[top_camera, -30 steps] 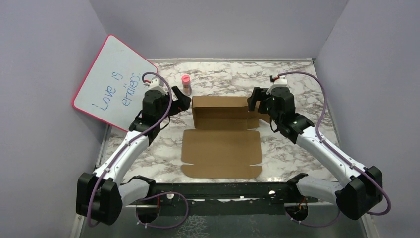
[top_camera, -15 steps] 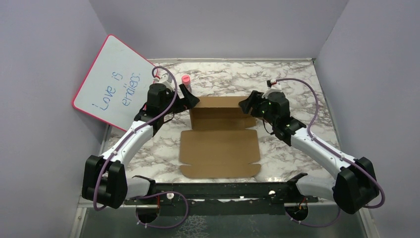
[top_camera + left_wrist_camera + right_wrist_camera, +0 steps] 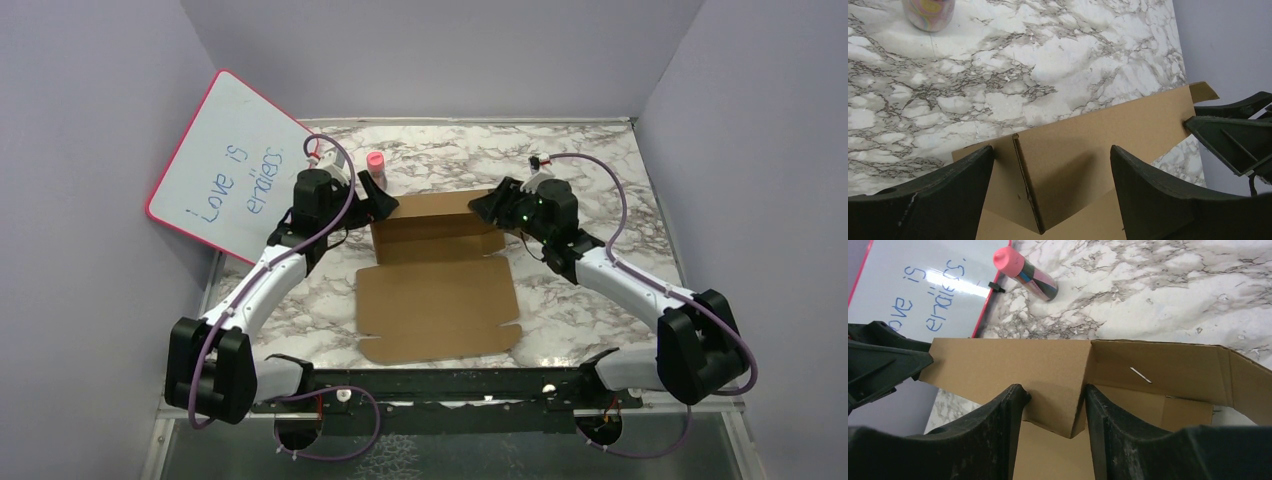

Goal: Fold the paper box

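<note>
The box (image 3: pixel 437 300) lies in the middle of the table (image 3: pixel 590 170), with its flat panel toward the near edge and its raised wall on the far side. The left gripper (image 3: pixel 388 206) straddles the wall's left end, and the right gripper (image 3: pixel 480 207) straddles its right end. The bottle (image 3: pixel 376 166) stands just behind the left gripper. The whiteboard (image 3: pixel 225 165) leans at the far left, beyond the left arm.

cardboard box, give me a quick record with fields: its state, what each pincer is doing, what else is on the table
box: brown cardboard, back wall raised, front panel and flap lying flat on the table
left pincer: open, astride the box's left rear corner
right pincer: part open, astride the right rear corner fold
other items: pink-capped bottle behind the box; pink-framed whiteboard leaning at the left wall
</note>
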Motion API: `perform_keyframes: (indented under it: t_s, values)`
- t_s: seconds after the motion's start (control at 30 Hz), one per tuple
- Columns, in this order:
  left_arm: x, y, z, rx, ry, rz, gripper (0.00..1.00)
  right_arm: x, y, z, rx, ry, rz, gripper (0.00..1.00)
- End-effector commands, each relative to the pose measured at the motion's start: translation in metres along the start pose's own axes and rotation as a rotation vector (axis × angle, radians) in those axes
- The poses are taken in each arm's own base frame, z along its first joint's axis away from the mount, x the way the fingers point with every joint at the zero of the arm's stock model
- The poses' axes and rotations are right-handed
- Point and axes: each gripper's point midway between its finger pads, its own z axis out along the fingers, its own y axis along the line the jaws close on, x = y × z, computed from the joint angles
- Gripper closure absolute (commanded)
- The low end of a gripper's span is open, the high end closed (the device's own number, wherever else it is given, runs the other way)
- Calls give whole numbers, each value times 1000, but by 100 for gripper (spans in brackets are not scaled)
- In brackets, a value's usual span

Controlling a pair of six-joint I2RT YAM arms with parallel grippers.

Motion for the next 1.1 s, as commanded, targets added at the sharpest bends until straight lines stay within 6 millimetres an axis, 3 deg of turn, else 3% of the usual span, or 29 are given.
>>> perform_keyframes:
  t_s: [0.0,0.13,0.27,0.4,0.57,0.73,0.77,0.9,1.07]
  values:
    - [0,-8,-7,25,-7,21,14,1,28,2,-135,40,47,49]
    - [-8,4,-15,-62,-33,59,13,-5,15,-1,-80,26,11,47]
    - [-23,15,-26,-158,-87,111,10,-13,4,-10,-22,-5,-46,35]
    - [-35,17,-35,-200,-114,158,10,-19,-4,-20,28,-39,-84,24]
    - [-54,16,-45,-254,-137,228,9,-26,-21,-36,105,-100,-120,21]
    - [-71,2,-45,-238,-132,278,9,-24,-30,-52,123,-149,-99,22]
    - [-72,-3,-43,-219,-116,284,9,-22,-41,-55,166,-162,-95,22]
    - [-72,-28,-30,-153,-54,323,9,-2,-74,-62,282,-155,-56,25]
    - [-56,-56,-7,-104,10,384,9,29,-83,-54,223,-152,14,32]
